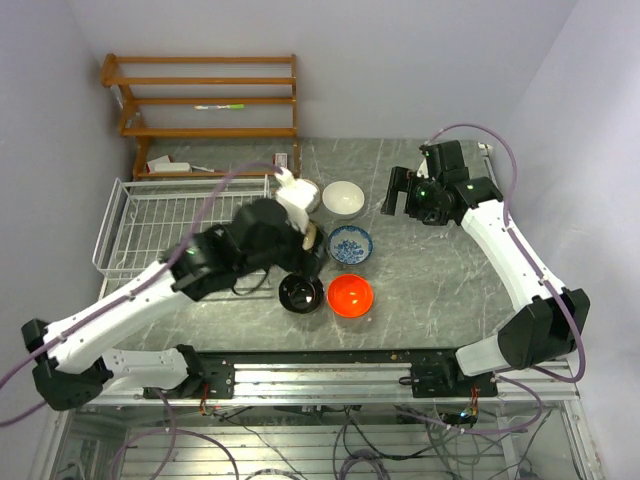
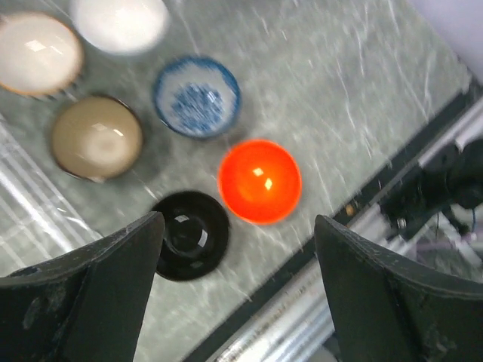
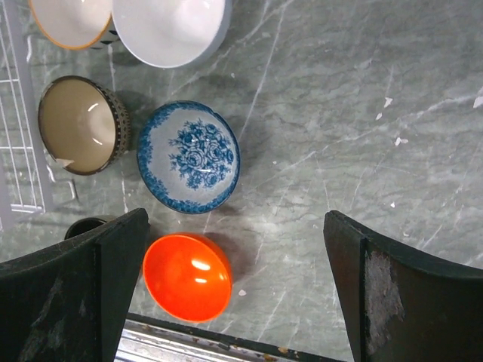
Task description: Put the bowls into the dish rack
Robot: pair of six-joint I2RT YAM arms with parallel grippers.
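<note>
Six bowls cluster right of the white wire dish rack (image 1: 150,225), which holds nothing. The orange-red bowl (image 1: 350,295) and black bowl (image 1: 300,293) sit nearest the front, with the blue-patterned bowl (image 1: 350,244) and white bowl (image 1: 343,197) behind. My left arm partly covers the cream bowl (image 2: 38,53) and the brownish-tan bowl (image 2: 96,137). My left gripper (image 2: 238,226) hovers open above the black bowl (image 2: 192,234) and orange bowl (image 2: 259,181), holding nothing. My right gripper (image 3: 235,219) hangs open and high, empty, over bare table right of the blue bowl (image 3: 189,157) and orange bowl (image 3: 187,277).
A wooden slatted shelf (image 1: 205,100) stands at the back left, with small items (image 1: 170,166) at its foot. The metal rail (image 1: 320,375) runs along the table's near edge, just in front of the orange and black bowls. Rack wires (image 3: 19,136) show beside the tan bowl.
</note>
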